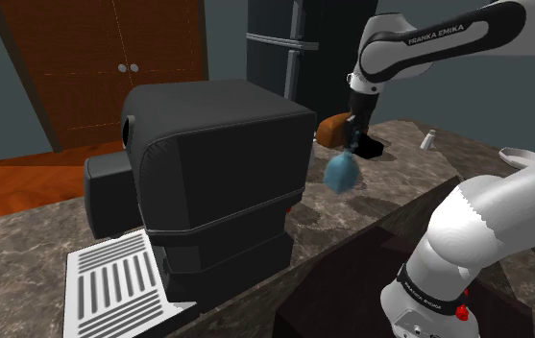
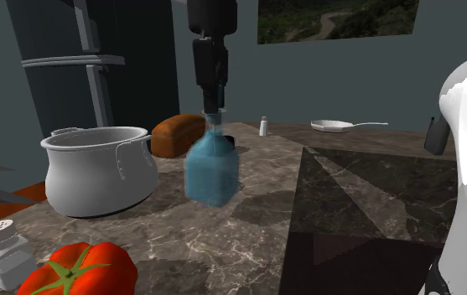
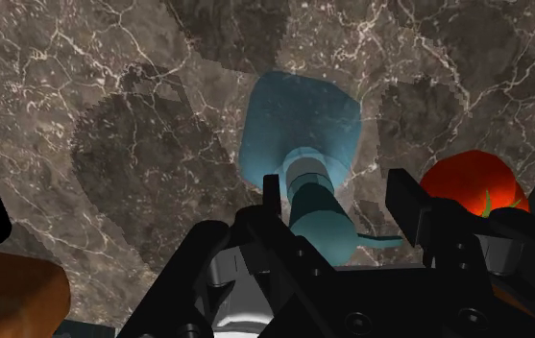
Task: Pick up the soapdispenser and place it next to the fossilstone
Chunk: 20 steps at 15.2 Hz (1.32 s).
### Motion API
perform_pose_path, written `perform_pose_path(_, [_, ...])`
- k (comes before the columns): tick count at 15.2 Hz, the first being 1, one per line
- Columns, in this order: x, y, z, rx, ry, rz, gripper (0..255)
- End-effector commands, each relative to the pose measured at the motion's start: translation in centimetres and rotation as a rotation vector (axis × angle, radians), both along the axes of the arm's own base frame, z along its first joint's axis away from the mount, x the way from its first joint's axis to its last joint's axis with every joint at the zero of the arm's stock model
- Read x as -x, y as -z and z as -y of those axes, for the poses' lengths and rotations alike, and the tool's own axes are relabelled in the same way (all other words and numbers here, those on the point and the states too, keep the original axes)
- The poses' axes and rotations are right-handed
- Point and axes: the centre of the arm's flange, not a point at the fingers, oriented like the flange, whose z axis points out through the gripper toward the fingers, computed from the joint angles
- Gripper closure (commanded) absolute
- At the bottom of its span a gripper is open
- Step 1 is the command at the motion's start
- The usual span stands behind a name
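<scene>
One marble counter (image 1: 25, 226) runs under everything, with one tall dark fridge (image 2: 139, 50) behind it. The shoulder view puts one bulky black coffee machine (image 1: 217, 173) up front. The second exterior view offers instead one silver pot (image 2: 97, 168). One pan (image 2: 340, 126) lies far back. One brown loaf of bread (image 2: 177, 134) sits just behind the one soap dispenser (image 2: 212, 168), a translucent blue, squarish bottle with a teal pump. It is tilted and looks clear of the counter. The gripper (image 2: 212, 113) is pinched on its pump neck, which the wrist view shows closest. Then come one tomato (image 2: 76, 268) and two white shakers, one beside the tomato (image 2: 3, 251) and one far back (image 2: 263, 126).
</scene>
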Motion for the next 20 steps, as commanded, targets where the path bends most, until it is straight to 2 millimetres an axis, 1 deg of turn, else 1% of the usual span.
perform_pose_path(1, [0.0, -1.1, 0.0, 0.0, 0.0, 0.0, 255])
perform_pose_path(20, [0.0, -11.1, 0.0, 0.0, 0.0, 0.0, 255])
